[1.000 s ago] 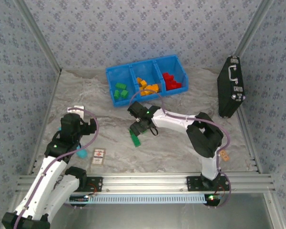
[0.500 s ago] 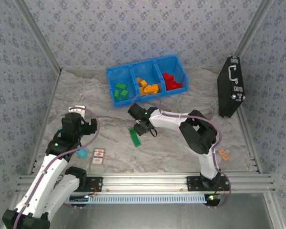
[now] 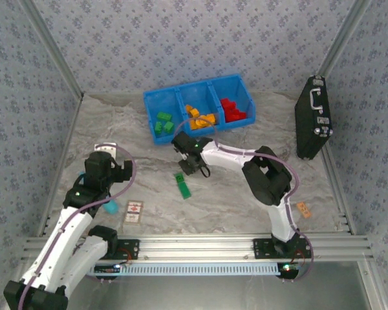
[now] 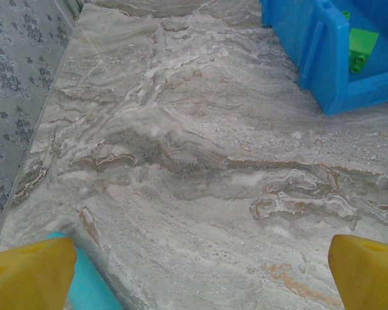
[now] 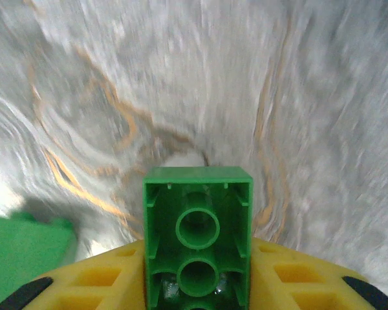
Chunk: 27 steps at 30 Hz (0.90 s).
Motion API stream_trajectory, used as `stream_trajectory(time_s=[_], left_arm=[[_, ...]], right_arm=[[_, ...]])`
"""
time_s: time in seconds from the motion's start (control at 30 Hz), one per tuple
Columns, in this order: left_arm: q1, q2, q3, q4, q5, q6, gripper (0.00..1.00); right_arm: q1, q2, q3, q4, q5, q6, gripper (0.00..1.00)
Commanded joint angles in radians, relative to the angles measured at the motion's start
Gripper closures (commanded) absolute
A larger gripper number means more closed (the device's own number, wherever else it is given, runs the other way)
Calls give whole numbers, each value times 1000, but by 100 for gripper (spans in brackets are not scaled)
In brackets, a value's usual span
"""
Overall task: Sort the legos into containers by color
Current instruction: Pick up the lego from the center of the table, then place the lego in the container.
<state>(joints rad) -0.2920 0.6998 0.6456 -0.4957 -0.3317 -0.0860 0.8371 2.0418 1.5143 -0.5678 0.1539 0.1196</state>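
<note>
Green lego (image 5: 197, 239) sits pinched between the right fingers (image 5: 97, 278); the left fingers (image 4: 29, 271) hang spread wide above the table (image 4: 181, 161).

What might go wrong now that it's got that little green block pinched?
The small green plastic brick sticks far out of the right tool, so it may slip or twist. Its compartment in the bright blue plastic bin sits right beside the orange-yellow bricks, so a loose drop might land wrong.

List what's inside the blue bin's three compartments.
In the bin: green legos left, orange-yellow legos middle, red legos right. Anything lying under those piles is covered.
</note>
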Motion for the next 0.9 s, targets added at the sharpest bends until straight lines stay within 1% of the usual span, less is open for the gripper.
stream_trajectory(time_s=[0.0, 0.2, 0.53, 0.67, 0.7, 0.87], left_arm=[[10, 4, 31, 15, 9, 22, 0], [13, 7, 28, 16, 9, 22, 0], [16, 26, 28, 19, 8, 25, 0], [22, 34, 32, 19, 10, 26, 0], [23, 34, 32, 20, 10, 29, 0], [31, 33, 31, 22, 10, 29, 0]], right_arm=[[-4, 23, 106, -29, 10, -56, 61], [-33, 89, 277, -66, 15, -117, 62], [-100, 219, 530, -41, 14, -172, 62], [-114, 270, 598, -38, 17, -190, 62], [-118, 282, 612, -7, 16, -189, 62], [-129, 348, 686, 33, 1, -181, 62]])
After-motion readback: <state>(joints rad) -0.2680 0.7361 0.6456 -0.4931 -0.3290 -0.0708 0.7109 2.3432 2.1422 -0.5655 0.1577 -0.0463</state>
